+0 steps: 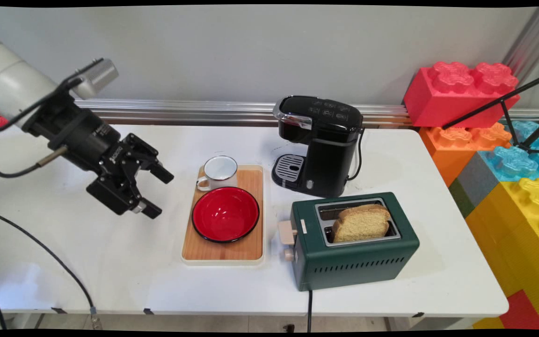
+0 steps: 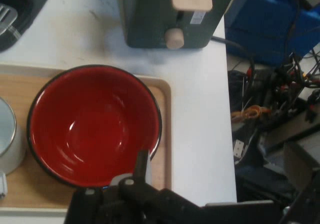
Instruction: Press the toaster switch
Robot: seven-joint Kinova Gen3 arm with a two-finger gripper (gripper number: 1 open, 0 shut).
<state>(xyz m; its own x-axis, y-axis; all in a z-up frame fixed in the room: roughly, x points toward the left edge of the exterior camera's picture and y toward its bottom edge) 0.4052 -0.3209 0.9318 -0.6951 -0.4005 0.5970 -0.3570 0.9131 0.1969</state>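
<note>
No legible writing; hand (image 1: 159,193) empty.

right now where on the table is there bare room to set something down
Widest bare patch: the table's near left, below the tool and left of the wooden tray. Another strip runs right of the toaster to the table's right edge. Crowded: the middle, where mug and red bowl fill the tray, with the coffee machine and toaster close beside.

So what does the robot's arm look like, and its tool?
The arm is a fat, round white tube. At its end sits a black tool made of blocky metal links with two stubby black fingers. Black cables loop along it and hang down, and a small ribbed silver box sits on top.
</note>
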